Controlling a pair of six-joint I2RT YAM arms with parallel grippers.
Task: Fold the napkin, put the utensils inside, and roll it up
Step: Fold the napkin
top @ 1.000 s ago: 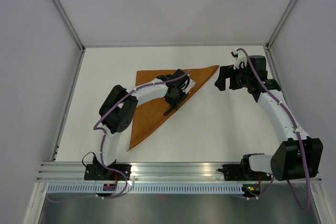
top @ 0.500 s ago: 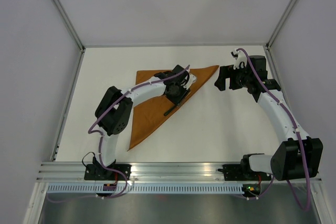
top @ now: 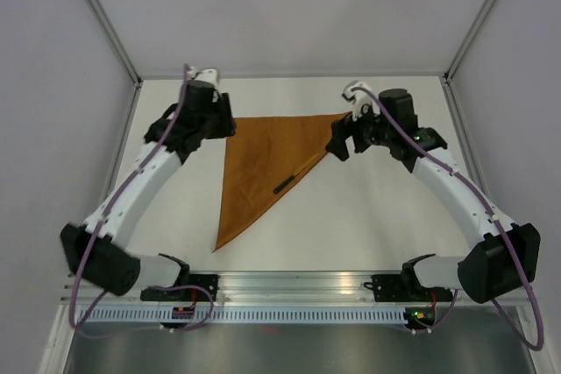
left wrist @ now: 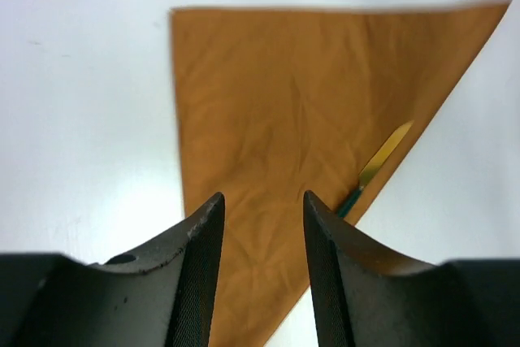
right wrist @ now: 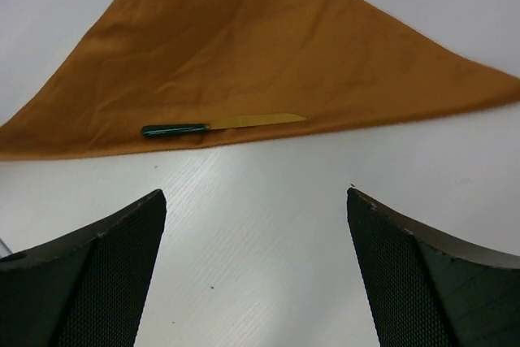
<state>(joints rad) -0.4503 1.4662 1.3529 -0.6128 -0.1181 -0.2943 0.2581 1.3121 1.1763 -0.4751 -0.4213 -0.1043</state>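
White table (top: 368, 225) between pale grey walls (top: 280, 6) (aluminium rail (top: 298, 285) nearest).

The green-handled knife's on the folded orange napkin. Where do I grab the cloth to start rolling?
Probably the long slanted edge of the rust-orange triangular cloth napkin, coming in from the white table on its right. The cloth lies flat, so only an edge gives a bite, and the green-handled knife lies just inside that edge.

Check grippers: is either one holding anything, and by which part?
Nothing is held. The left gripper and right gripper are open and empty; the knife lies on the napkin.
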